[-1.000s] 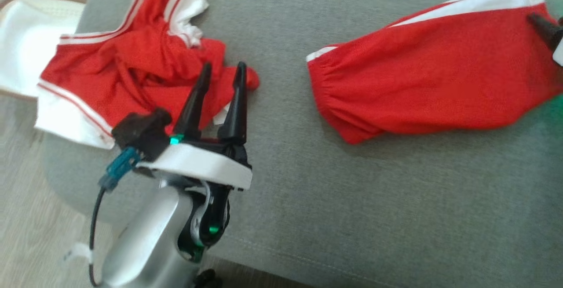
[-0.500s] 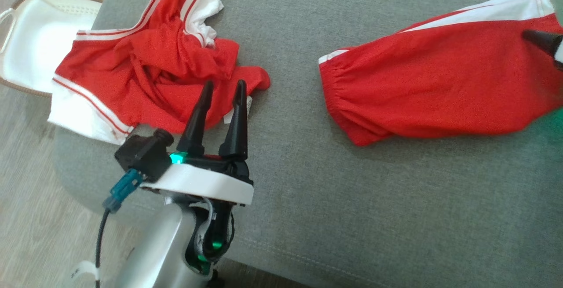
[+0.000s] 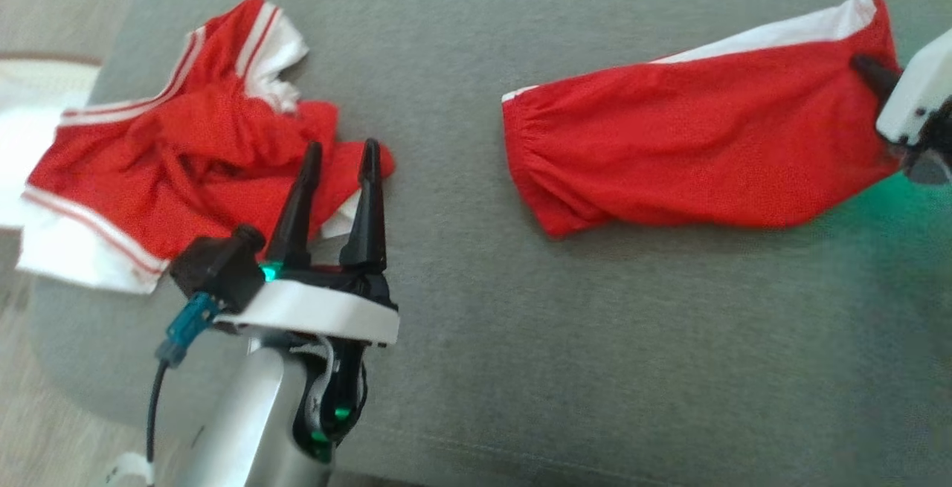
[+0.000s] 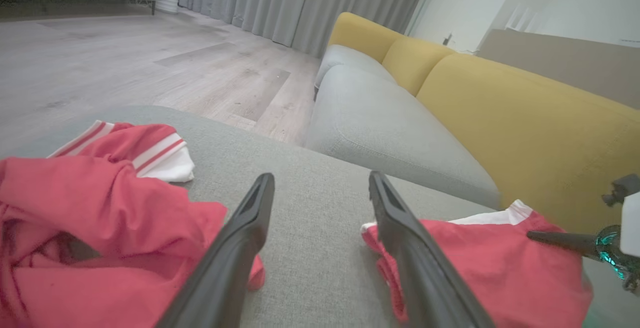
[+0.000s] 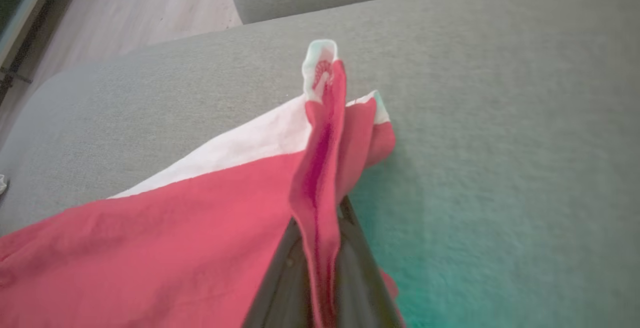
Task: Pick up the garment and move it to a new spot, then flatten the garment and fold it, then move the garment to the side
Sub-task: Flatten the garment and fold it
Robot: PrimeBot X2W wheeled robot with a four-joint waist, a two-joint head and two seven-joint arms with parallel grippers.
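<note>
right fingers [image 3: 872,76] now pinching corner of folded garment [image 3: 692,152], left fingers [image 3: 296,197] spread over crumpled garment [image 3: 171,167]

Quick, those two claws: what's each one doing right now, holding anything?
Left claw: open, holding nothing.
Right claw: closed, pinching a corner of the red shorts.

left gripper [image 3: 342,148] splayed wide, right gripper [image 3: 866,69] clamped tight.

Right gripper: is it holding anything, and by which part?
Yes: the right gripper is shut on the folded red shorts, pinching a raised fold near their white-trimmed corner, opposite the elastic waistband; left gripper open, empty.
</note>
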